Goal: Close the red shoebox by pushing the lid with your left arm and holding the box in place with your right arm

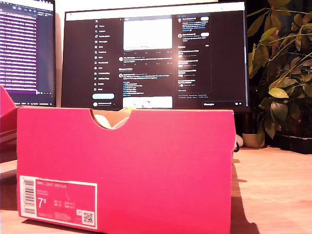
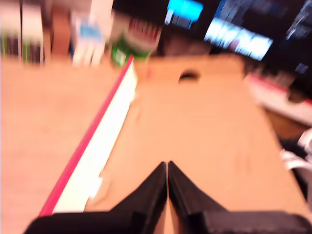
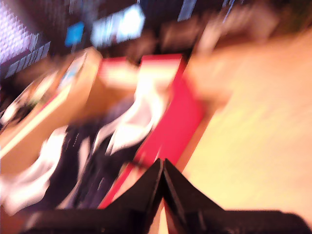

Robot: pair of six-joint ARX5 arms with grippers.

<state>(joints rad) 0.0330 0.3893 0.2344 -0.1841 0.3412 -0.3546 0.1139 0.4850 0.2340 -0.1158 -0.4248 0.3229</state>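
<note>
second wrist view blurred; red shoebox (image 1: 126, 170) contents (image 3: 97, 161) unclear; lid (image 2: 195, 131) open.

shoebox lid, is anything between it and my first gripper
Nothing visible. In the first wrist view my first gripper, jaws together, sits just over the brown inside of the open lid with no object between them. The view is blurred, so I cannot tell whether it touches.
</note>
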